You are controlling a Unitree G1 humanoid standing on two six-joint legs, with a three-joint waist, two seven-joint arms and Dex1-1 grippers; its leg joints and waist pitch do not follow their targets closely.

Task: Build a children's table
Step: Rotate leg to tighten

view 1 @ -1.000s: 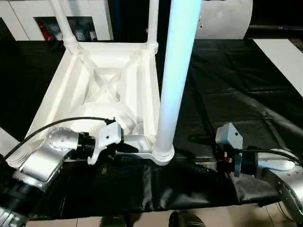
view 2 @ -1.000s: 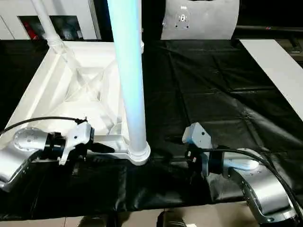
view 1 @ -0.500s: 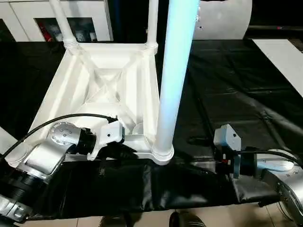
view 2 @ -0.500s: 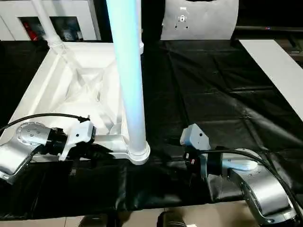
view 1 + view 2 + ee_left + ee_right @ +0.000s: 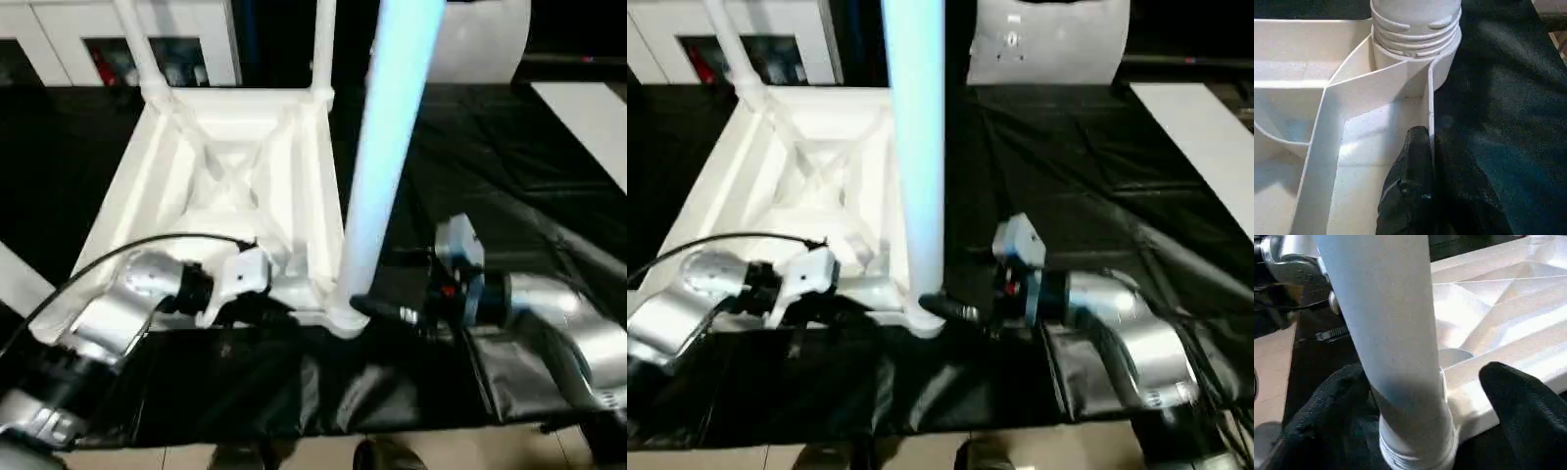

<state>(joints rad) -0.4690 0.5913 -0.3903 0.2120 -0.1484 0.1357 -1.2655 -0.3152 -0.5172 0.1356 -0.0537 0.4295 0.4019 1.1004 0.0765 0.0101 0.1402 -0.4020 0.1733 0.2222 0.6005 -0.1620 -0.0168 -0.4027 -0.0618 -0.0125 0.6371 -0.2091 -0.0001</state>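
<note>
Two claws: left claw (image 5: 1418,161) clamps tabletop rim (image 5: 1431,105); right claw (image 5: 1415,406), spread, straddles leg (image 5: 1396,342).

My left claw (image 5: 263,305) sits against the near edge of the upturned white table top (image 5: 230,186), fingers pressed together at the rim. Just to its right a tall leg (image 5: 377,186) stands in the near corner socket (image 5: 343,315). My right claw (image 5: 387,311) reaches in from the right side of that leg, one black finger (image 5: 377,308) at the socket's base. Beyond the left claw, two more legs (image 5: 321,44) rise from the far corners. Everything rests on the black-covered counter (image 5: 490,176).
</note>
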